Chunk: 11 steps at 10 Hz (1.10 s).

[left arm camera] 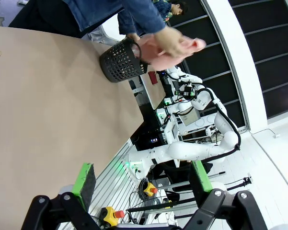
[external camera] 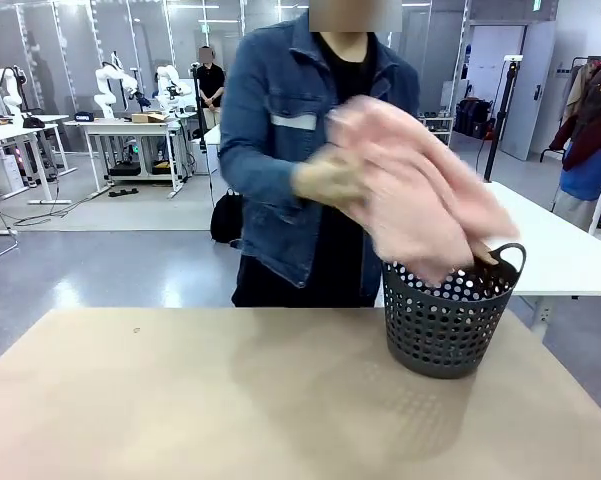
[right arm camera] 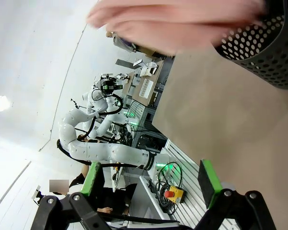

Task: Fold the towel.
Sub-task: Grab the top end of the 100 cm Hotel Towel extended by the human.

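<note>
Left gripper (left arm camera: pixel 144 177): jaws spread wide, nothing between the green pads, well apart from the basket (left arm camera: pixel 120 60), which its wrist view shows far up the table (left arm camera: pixel 43 120).

Towel (external camera: pixel 420 195): salmon-pink, bunched and motion-blurred, held up in the air by the person above and just left of the basket (external camera: pixel 445 330). Its lower end hangs down to the basket's rim. Person's hand (external camera: pixel 330 180) grips the towel on the side away from the basket; blur hides the fingers.

Basket: dark, perforated, upright on the table.

Right gripper (right arm camera: pixel 150 177): released, jaws wide, empty, well apart from the basket (right arm camera: pixel 263 52); the towel (right arm camera: pixel 172 24) shows as a pink blur just beside the basket.
</note>
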Available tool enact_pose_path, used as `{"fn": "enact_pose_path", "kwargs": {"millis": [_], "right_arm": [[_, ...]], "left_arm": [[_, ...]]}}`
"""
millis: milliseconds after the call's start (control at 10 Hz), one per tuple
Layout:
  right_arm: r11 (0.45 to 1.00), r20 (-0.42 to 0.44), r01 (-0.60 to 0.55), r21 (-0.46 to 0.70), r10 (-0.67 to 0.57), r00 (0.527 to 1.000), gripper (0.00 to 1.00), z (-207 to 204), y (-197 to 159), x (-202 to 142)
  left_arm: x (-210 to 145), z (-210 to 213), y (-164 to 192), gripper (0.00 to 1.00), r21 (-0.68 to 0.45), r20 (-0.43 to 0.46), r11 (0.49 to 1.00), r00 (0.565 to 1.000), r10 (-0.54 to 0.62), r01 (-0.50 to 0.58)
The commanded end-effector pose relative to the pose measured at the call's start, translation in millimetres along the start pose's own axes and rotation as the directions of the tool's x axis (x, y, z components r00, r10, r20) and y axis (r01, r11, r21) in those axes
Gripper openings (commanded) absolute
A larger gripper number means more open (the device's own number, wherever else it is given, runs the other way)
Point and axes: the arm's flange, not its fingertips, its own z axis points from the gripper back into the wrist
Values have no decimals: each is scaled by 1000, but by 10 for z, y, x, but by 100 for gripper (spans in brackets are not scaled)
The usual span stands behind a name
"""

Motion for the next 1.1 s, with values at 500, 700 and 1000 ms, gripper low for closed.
{"fn": "enact_pose_path", "kwargs": {"millis": [500, 700, 1000], "right_arm": [[1000, 7, -3, 14, 3, 1000, 100, 12, 28, 23], [1000, 7, -3, 14, 3, 1000, 100, 12, 28, 23], [1000, 7, -3, 14, 3, 1000, 100, 12, 28, 23]], "left_arm": [[-21, 5, 16, 100, -15, -7, 1000, 1000, -10, 10], [-21, 5, 16, 100, -15, -7, 1000, 1000, -10, 10], [-21, 5, 16, 100, -15, -7, 1000, 1000, -10, 10]]}}
